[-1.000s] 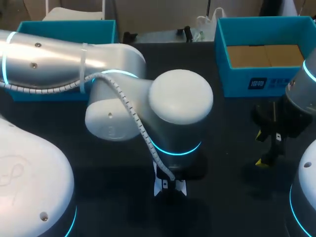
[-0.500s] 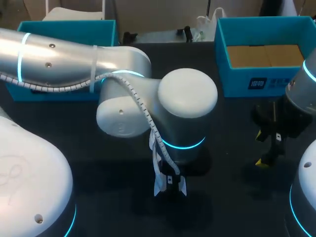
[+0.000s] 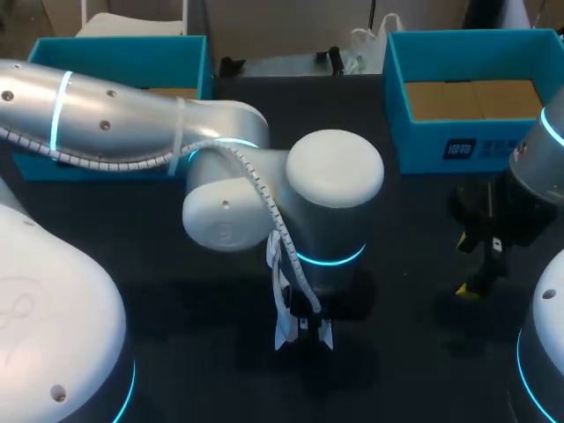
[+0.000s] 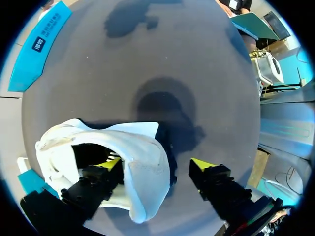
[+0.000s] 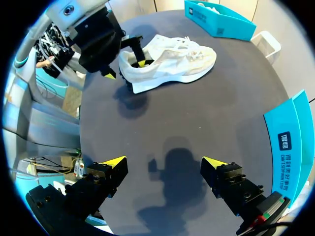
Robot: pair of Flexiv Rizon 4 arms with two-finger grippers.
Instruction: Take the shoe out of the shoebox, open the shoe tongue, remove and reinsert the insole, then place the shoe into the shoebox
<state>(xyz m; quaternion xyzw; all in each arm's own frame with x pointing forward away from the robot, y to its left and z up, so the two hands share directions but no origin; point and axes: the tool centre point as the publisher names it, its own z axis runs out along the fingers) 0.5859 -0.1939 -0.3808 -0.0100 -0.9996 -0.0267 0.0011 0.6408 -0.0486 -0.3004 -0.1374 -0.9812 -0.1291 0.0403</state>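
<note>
A white shoe (image 5: 170, 61) stands upright on the dark table. In the head view my left arm covers nearly all of it, and only a white bit of the shoe (image 3: 282, 335) shows under the wrist. My left gripper (image 4: 156, 164) straddles the heel wall of the shoe (image 4: 142, 172). One yellow-tipped finger (image 4: 110, 163) is inside the opening and the other stands clear outside, so the gripper is open. My right gripper (image 5: 165, 167) hangs open over bare table at the right (image 3: 480, 256), well away from the shoe. The blue shoebox (image 3: 467, 145) stands at the back right.
A second blue box (image 3: 115, 53) stands at the back left, partly behind my left arm. The shoebox's bottom shows brown cardboard. Dark tabletop (image 3: 414, 291) lies between the two grippers.
My left arm has shifted a little to the right over the shoe, and its forearm has swung further into view. The right arm has not moved.
</note>
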